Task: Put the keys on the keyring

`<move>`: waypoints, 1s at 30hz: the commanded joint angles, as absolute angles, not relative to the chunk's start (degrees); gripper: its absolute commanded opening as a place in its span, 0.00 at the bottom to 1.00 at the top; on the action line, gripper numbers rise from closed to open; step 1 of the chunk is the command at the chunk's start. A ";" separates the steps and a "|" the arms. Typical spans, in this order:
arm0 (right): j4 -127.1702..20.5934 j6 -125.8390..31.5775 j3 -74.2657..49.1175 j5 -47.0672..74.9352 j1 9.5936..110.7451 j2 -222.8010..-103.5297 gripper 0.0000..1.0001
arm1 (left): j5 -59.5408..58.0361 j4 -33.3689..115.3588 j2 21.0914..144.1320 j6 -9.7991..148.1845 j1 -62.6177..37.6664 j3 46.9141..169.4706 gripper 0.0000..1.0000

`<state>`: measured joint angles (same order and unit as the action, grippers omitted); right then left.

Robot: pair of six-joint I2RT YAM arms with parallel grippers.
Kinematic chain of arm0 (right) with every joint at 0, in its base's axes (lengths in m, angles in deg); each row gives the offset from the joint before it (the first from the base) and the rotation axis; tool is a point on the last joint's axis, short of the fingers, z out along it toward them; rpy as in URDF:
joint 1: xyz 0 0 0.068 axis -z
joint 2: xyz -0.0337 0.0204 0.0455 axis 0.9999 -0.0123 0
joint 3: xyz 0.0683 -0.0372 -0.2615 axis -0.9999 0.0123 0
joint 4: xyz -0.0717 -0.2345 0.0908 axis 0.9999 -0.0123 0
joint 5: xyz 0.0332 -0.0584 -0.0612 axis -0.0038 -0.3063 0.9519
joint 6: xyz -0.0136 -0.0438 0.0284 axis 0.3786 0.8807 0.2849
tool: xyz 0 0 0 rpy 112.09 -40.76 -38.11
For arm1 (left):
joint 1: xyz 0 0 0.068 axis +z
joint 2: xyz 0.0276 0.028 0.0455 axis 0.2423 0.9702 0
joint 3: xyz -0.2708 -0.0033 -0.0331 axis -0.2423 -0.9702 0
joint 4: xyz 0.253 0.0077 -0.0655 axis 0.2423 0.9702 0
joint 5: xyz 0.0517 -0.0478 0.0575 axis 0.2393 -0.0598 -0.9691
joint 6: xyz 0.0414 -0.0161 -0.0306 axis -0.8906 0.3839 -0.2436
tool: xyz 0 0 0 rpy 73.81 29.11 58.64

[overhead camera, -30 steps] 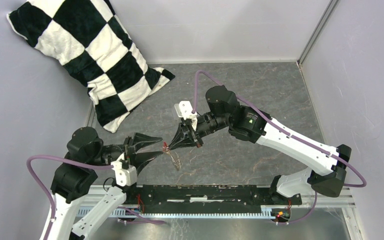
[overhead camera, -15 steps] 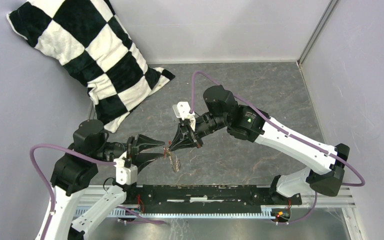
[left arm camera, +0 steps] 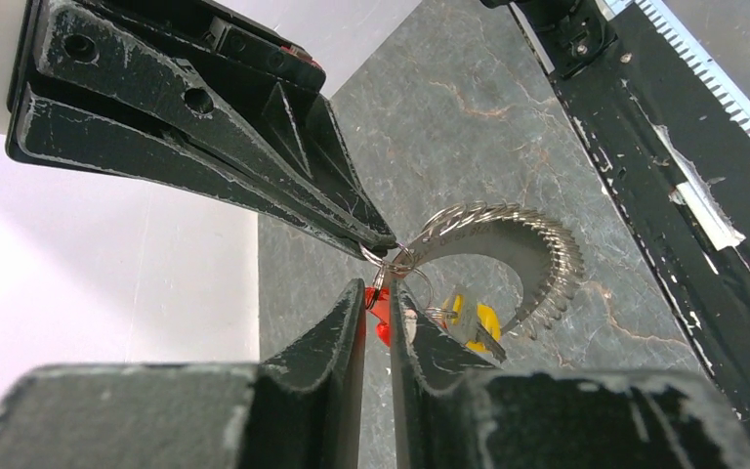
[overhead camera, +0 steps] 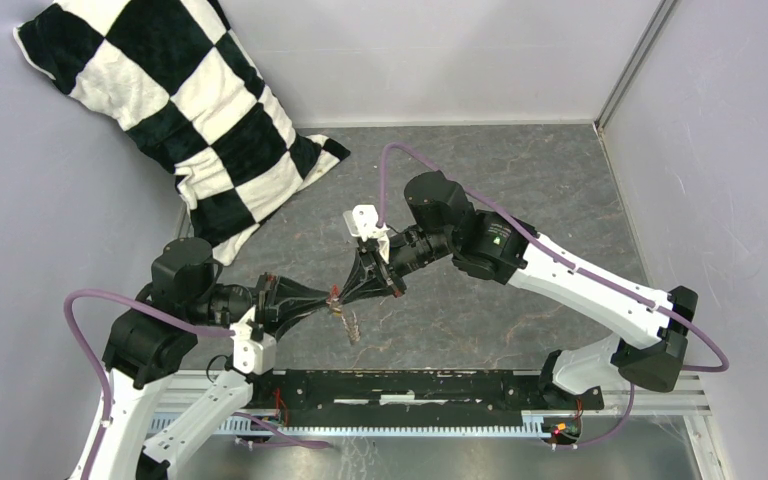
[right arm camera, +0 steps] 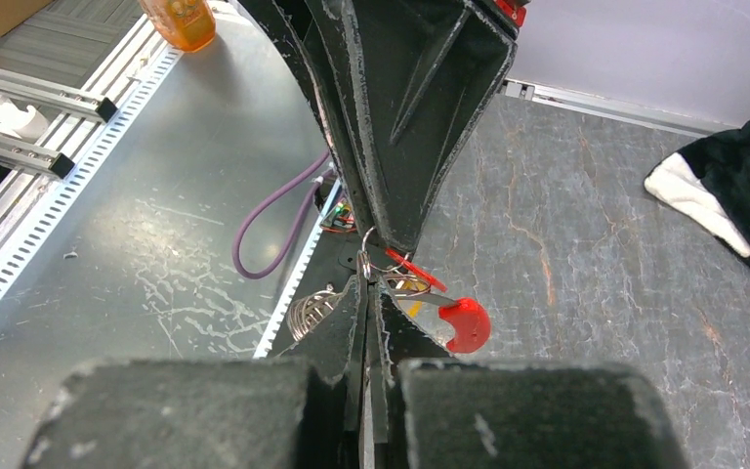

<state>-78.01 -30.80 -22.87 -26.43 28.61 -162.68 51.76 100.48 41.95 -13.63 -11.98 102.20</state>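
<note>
Pillow [overhead camera: 180, 110]: black-and-white checked, leaning at the wall, well apart from the left gripper, beyond it and off to its left.

Left gripper [left arm camera: 378, 290]: points toward the right gripper, and the two sets of tips meet nose to nose above the table. Its jaws are drawn nearly together with only a slim slit between them. Red plastic shows in that slit and thin wire crosses the tips. I cannot tell whether the jaws actually pinch anything.

Thin wire loop [right arm camera: 365, 256]: sits right where the tips of both grippers meet, touching the right gripper's tips.

Keyring [left arm camera: 547, 254]: silver and coil-textured. It starts at the right gripper's tips and curves away and down in a wide arc, hanging just below both grippers.

Red key [right arm camera: 464, 325]: dangles just under the meeting tips, close beside the right gripper's fingers. In the left wrist view its head shows through the gap of the left gripper.

Yellow key [left arm camera: 486, 320]: just beyond the red key, inside the curve of the keyring and below the tips of both grippers.

Right gripper [right arm camera: 365, 285]: jaws fully closed, nipping the wire at the top of the keyring. The ring and keys hang from this pinch.

Table [overhead camera: 520, 180]: grey marbled surface beneath both grippers.
</note>
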 commanded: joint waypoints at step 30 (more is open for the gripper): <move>-42.00 -55.14 -8.12 -20.40 28.73 -154.94 0.01 | 51.98 102.91 36.13 -31.74 -11.98 96.78 0.04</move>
